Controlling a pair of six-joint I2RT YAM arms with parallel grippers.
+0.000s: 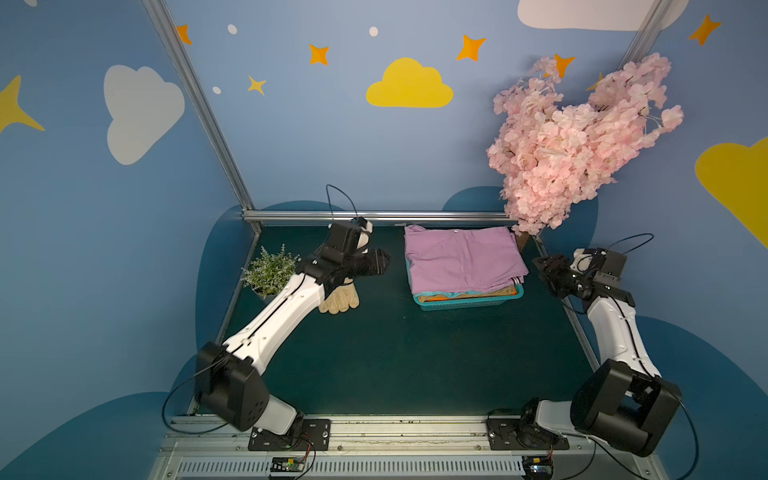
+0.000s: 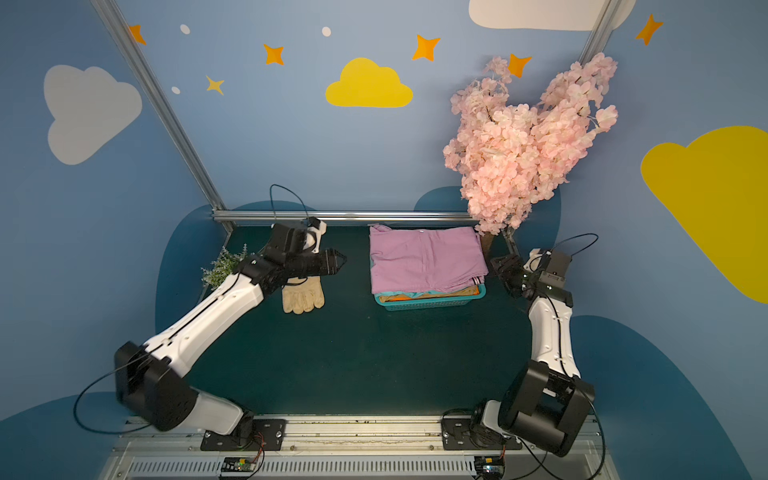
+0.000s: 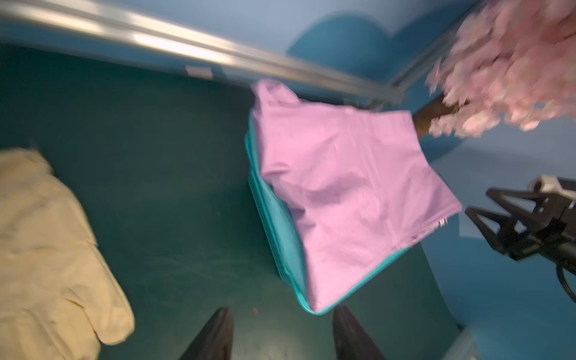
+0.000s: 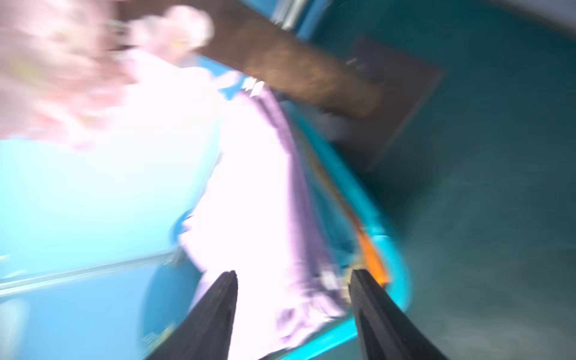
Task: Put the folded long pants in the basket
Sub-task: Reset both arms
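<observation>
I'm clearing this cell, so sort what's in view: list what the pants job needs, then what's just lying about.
Job:
- lilac pants, on top of the stack in the basket
- orange pants and khaki pants, edges showing beneath
- turquoise basket

Lying about:
- beige glove
- small green plant
- pink blossom tree

Both top views are evenly and fairly brightly lit from above and sharp at the centre. Wide-angle stretch makes the frame posts lean outward near the edges. The dark green worktop shows only soft, faint shadows. Motion blur smears the left wrist view, so the beige glove has soft edges. The right wrist view is blurred far more heavily, and glare washes the lilac pants to near white.
</observation>
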